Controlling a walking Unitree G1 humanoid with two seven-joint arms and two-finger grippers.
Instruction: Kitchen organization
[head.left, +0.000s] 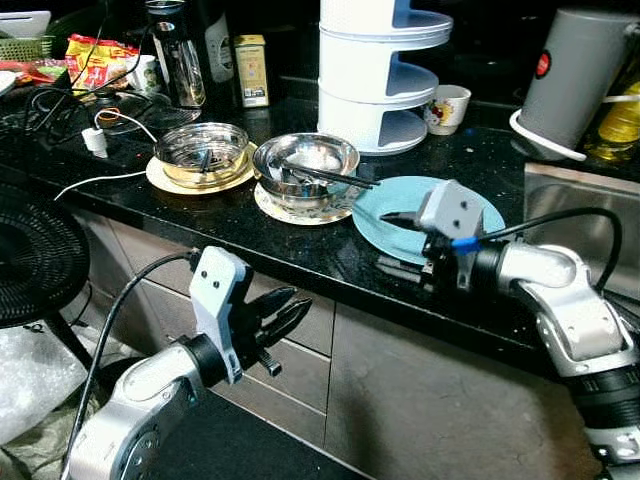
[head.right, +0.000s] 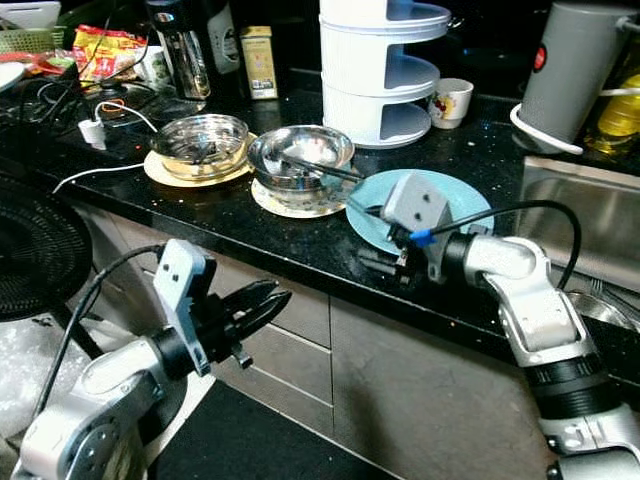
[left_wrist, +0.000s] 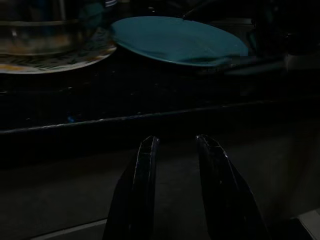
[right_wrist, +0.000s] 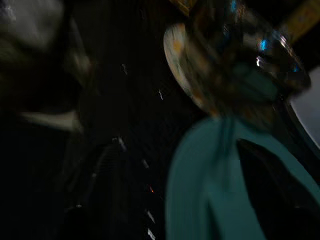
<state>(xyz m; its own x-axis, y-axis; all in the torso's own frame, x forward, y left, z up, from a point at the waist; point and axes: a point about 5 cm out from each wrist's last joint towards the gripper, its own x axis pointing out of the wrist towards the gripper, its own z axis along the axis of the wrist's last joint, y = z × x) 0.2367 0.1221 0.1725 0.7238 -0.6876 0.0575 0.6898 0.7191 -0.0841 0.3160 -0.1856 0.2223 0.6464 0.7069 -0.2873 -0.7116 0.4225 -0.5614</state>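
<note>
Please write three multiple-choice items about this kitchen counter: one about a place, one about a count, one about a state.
1. Where does the teal plate lie?
A. On the counter, next to the right steel bowl
B. On the floor
C. Inside the white tiered rack

2. How many steel bowls stand on saucers?
A. One
B. Two
C. Four

3. How is the left claw?
A. Shut on a cup
B. Open and holding nothing, in front of the cabinet
C. Resting inside a bowl

Answers:
1. A, the plate is on the black counter beside the right bowl, with the right claw at its near edge.
2. B, the left bowl and the right bowl each sit on a saucer.
3. B, the left wrist view shows a gap between its fingers with nothing in it, below the counter edge.
</note>
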